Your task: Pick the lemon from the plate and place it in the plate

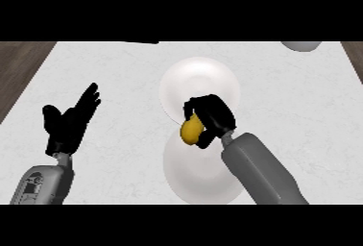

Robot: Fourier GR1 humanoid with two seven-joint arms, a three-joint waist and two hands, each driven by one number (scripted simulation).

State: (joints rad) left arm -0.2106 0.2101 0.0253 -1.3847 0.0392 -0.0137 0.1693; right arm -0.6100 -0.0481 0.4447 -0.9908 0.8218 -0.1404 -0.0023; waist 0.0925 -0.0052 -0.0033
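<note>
Yellow lemon [189, 132] held in right robot hand [211, 116], fingers curled round it, betw. far plate [199, 79] & near plate [199, 178]. Left robot hand [71, 122] open, resting at left over bench [106, 72].

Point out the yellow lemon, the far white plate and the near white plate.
Yellow lemon [189, 132]: head view, its visible lower half.
Far white round plate [199, 79]: head view, its bare centre.
Near white round plate [195, 178]: head view, its bare centre.
</note>
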